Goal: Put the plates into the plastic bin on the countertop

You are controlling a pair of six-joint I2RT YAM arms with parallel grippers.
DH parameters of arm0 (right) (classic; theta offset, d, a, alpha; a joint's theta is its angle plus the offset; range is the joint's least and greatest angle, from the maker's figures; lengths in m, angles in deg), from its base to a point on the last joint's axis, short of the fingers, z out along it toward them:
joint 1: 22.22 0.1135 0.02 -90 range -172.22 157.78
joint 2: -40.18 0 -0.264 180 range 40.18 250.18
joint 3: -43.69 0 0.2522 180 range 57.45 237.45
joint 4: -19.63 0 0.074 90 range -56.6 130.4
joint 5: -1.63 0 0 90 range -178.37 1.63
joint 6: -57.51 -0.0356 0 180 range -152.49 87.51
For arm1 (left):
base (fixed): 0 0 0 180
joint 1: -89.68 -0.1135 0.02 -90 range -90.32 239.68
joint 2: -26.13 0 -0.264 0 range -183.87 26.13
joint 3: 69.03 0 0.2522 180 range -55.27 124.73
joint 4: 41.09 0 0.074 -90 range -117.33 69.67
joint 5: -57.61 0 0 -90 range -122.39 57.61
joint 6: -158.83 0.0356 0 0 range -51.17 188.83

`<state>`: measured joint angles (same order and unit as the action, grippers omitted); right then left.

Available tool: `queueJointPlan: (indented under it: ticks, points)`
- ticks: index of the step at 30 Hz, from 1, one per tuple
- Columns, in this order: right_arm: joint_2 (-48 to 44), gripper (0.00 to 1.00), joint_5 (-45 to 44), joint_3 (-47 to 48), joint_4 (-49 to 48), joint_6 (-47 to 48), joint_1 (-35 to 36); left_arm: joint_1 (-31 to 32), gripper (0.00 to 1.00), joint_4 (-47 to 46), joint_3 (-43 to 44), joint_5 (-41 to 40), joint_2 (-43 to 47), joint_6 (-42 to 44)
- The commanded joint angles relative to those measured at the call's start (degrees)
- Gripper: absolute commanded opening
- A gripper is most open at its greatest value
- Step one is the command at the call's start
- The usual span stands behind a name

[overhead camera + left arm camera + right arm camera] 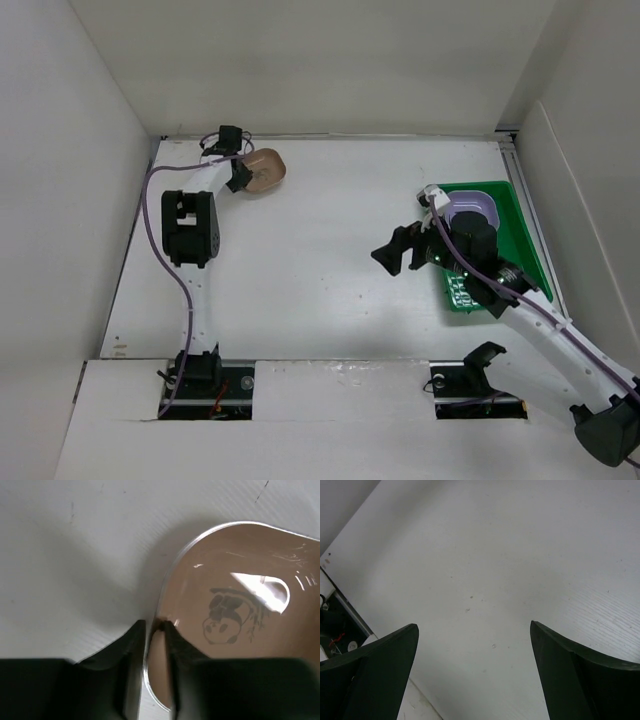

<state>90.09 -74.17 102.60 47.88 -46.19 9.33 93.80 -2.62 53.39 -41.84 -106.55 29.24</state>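
Observation:
A tan-brown rounded-square plate with a panda print lies at the back left of the white countertop. My left gripper is shut on its left rim; in the left wrist view one finger is outside the rim and one inside the plate, and the gripper pinches the edge. The green plastic bin stands at the right, with a lavender plate in its far end. My right gripper is open and empty, held over the bare countertop left of the bin; it also shows in the right wrist view.
White walls close in the countertop on the left, back and right. The right arm covers much of the bin's near half. A raised white ledge with the arm bases runs along the near edge.

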Motion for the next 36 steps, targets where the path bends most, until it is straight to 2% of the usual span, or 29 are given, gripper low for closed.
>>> queueJointPlan:
  ticks: [1,2,4,7,9,10,12,18,23,27,36]
  points:
    - [-1.74,0.97,0.66,0.65,-3.85,-0.46,1.49,0.10,0.12,5.78,5.22,0.40,-3.01,0.66]
    - [-2.27,0.97,0.05,0.65,-3.32,-0.46,1.50,0.71,0.00,8.14,6.03,0.40,-3.02,0.66]
    - [-2.27,0.97,-0.65,0.65,-3.32,-0.46,2.11,1.32,0.00,9.47,4.64,-0.21,-1.98,0.66]
    - [-1.66,0.97,-2.85,0.65,-3.32,0.24,2.11,4.40,0.00,8.78,-1.76,-2.59,7.23,-0.74]
    - [-0.79,0.97,-4.52,1.25,-3.32,0.94,2.11,7.98,0.00,5.64,-14.64,-3.55,17.42,0.21]
    - [-0.08,0.97,-5.05,1.26,-3.32,0.95,2.11,9.40,0.00,4.83,-14.71,-4.51,20.68,0.22]
    - [0.62,0.97,-5.06,2.75,-3.32,1.47,2.11,12.30,0.00,4.29,-21.72,-6.36,28.22,0.22]
    - [4.05,0.99,-5.06,5.21,-4.46,1.48,0.79,26.18,0.00,6.58,-31.91,-14.01,38.10,0.22]
    - [11.41,0.99,-5.76,5.74,-6.21,1.48,-0.44,38.91,0.00,6.58,-38.60,-16.20,44.68,-4.34]
    - [16.35,0.97,-5.23,4.34,-9.55,0.17,-0.96,46.57,0.00,6.58,-40.81,-22.25,48.56,-8.03]
    - [25.06,0.88,-2.68,0.12,-18.52,-4.14,-0.96,48.00,0.00,-1.76,-47.74,-17.89,58.83,-7.52]
